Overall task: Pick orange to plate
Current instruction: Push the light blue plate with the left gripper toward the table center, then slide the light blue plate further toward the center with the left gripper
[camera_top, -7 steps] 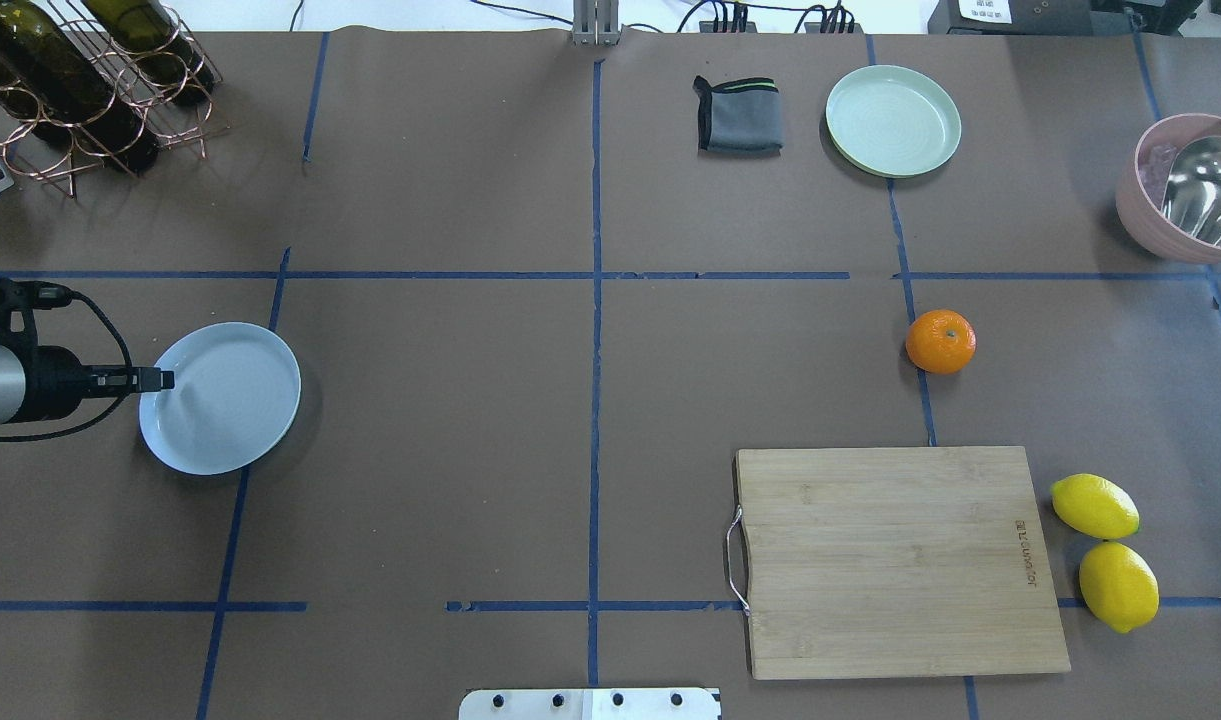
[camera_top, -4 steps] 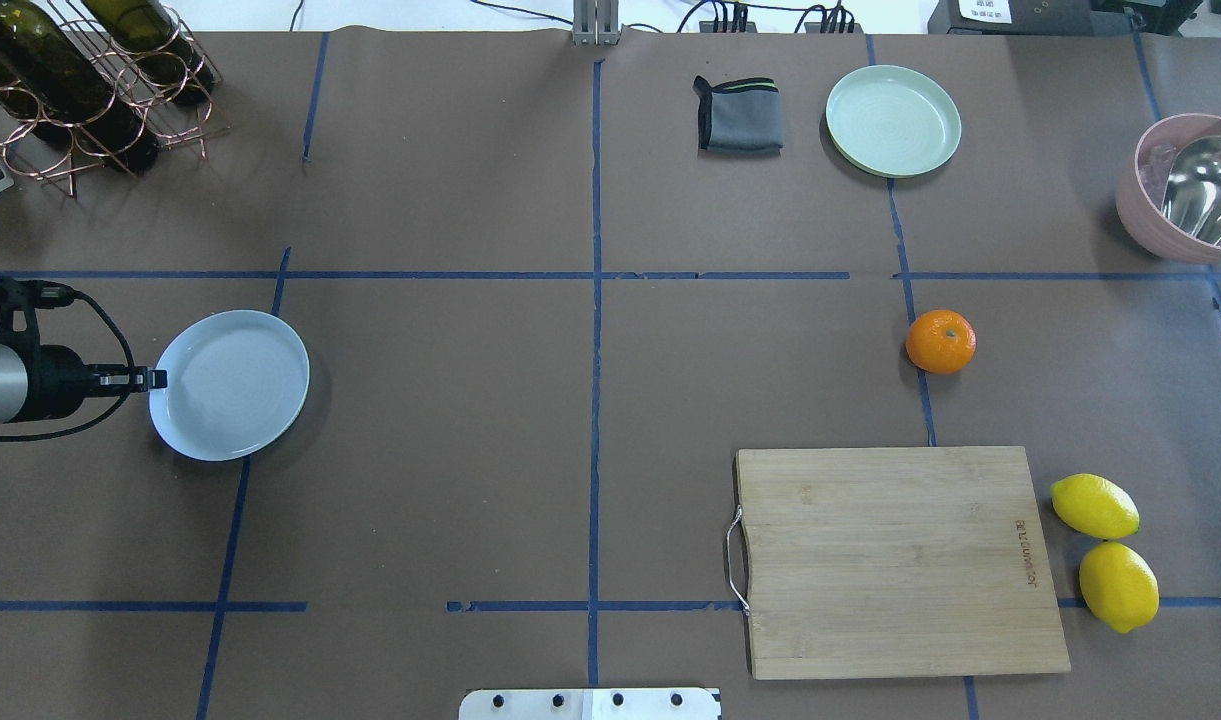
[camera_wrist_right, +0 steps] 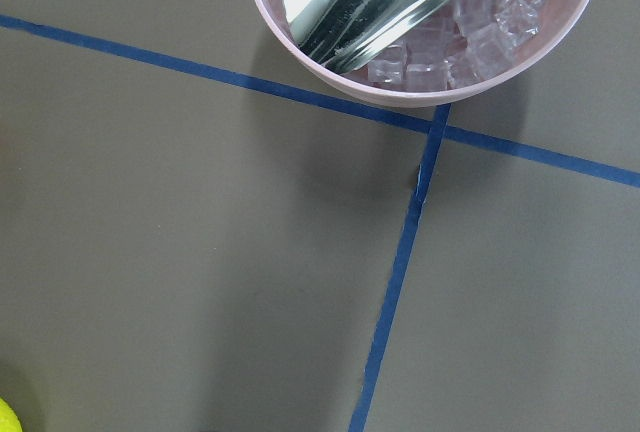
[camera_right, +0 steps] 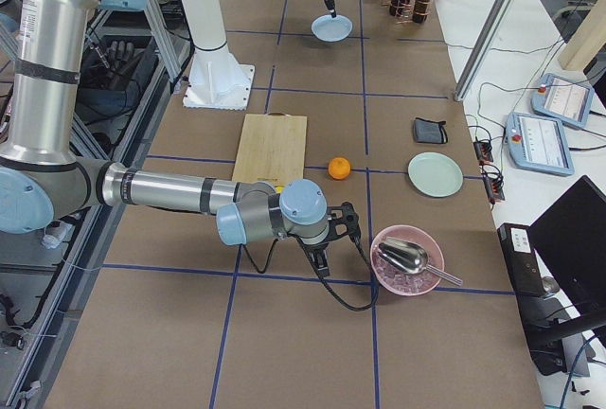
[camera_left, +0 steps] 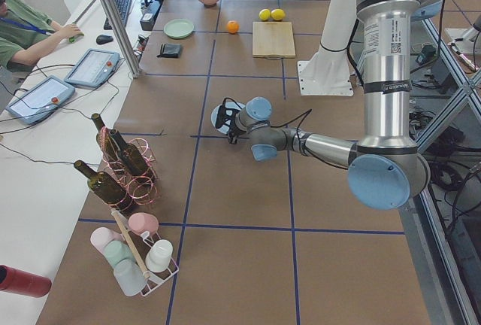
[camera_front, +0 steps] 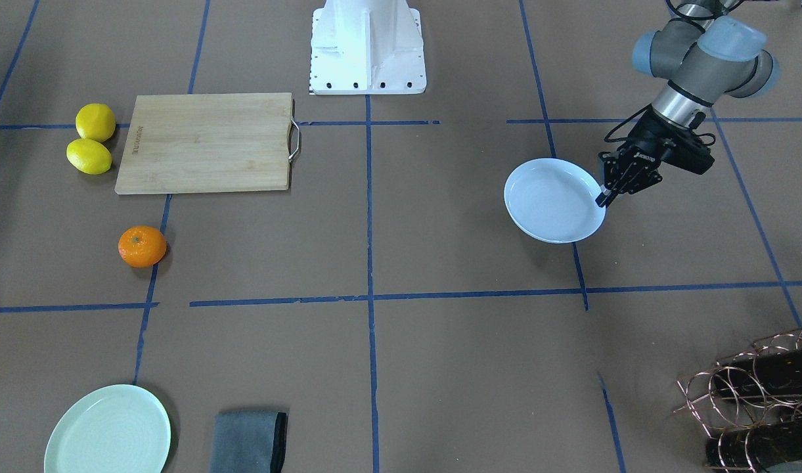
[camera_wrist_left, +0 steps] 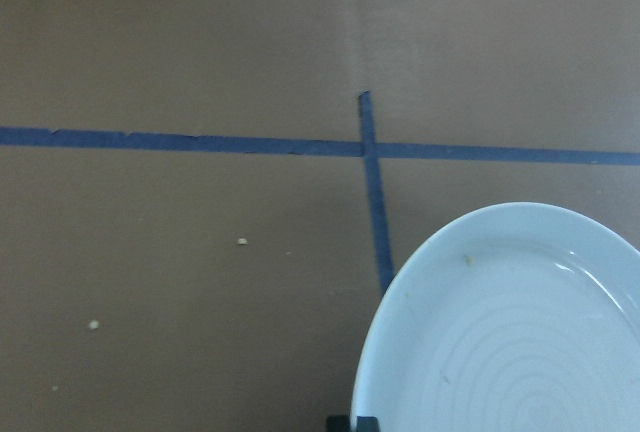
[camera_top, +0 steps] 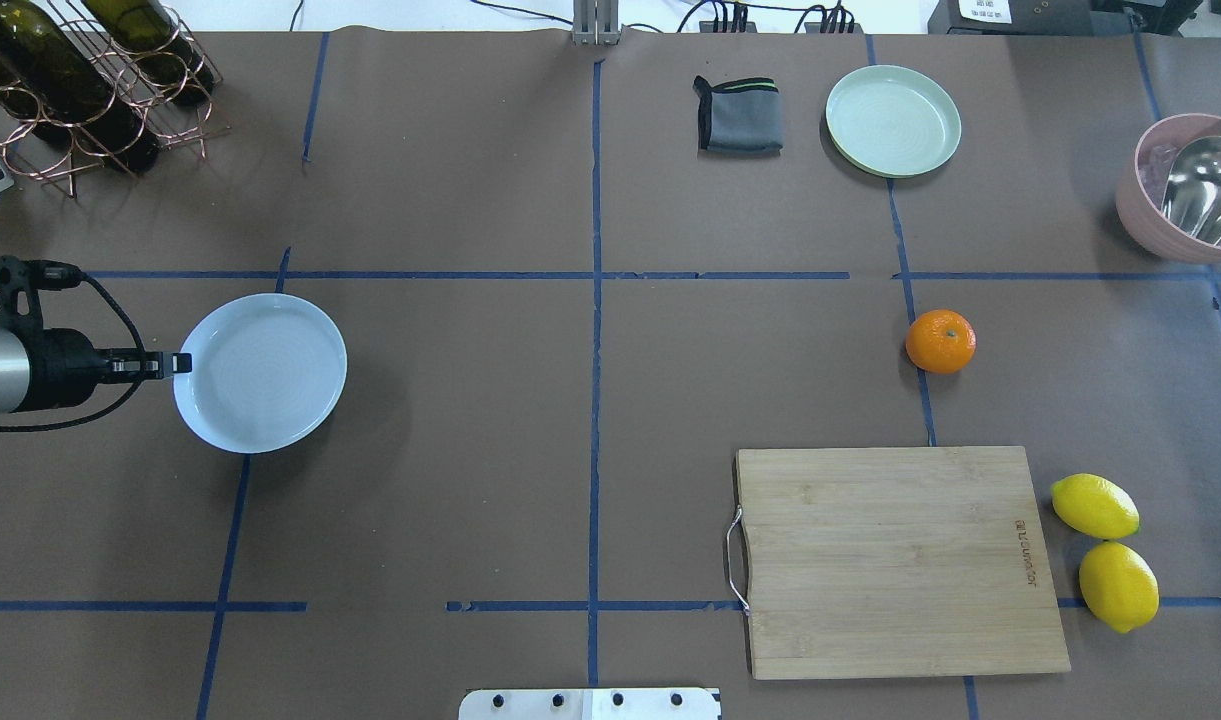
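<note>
Left jaws pinch the rim of the pale bluish-white plate [camera_top: 260, 372]; the right jaws are wide apart. Well apart from the plate, the orange [camera_top: 940, 341] sits on the bench [camera_top: 470, 450]. It is round, bright and dimpled, with its greenish stem mark up. It rests on a blue tape line [camera_top: 910, 300] near the wooden cutting board [camera_top: 900, 560].

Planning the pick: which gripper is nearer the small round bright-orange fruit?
Right. The right gripper hangs near the orange fruit; the left gripper, across the table, grips the pale bluish-white plate by its rim.

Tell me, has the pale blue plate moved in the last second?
Yes. The plate has shifted right, toward the central blue tape line, held by the left gripper.
</note>
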You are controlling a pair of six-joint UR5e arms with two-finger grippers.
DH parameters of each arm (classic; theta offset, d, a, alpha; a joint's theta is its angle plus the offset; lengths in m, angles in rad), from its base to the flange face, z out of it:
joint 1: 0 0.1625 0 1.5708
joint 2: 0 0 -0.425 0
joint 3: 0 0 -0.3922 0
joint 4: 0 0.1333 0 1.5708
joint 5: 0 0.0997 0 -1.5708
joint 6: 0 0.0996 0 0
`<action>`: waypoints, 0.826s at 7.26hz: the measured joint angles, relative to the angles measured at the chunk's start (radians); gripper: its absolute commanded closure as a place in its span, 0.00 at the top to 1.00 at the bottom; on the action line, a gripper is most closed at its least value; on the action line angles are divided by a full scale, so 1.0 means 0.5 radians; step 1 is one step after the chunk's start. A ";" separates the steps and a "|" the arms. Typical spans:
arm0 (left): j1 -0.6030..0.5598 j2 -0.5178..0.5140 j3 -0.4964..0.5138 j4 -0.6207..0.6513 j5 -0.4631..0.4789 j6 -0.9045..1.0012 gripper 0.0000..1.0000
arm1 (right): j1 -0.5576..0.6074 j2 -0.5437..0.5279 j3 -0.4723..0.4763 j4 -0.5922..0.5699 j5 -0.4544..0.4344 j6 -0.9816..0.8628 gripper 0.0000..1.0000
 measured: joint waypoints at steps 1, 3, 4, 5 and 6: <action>0.004 -0.185 0.018 0.078 0.004 -0.039 0.00 | 0.001 0.000 0.003 0.000 0.000 0.001 1.00; 0.075 -0.640 0.153 0.366 0.012 -0.071 0.00 | 0.000 0.002 0.009 0.000 0.000 0.003 1.00; 0.142 -0.807 0.254 0.438 0.018 -0.074 0.00 | -0.001 0.003 0.012 0.001 0.000 0.003 1.00; 0.209 -0.931 0.354 0.467 0.052 -0.075 0.00 | 0.000 0.003 0.015 0.001 0.000 0.003 1.00; 0.285 -1.030 0.447 0.479 0.127 -0.076 0.00 | 0.000 0.004 0.017 0.001 0.000 0.003 1.00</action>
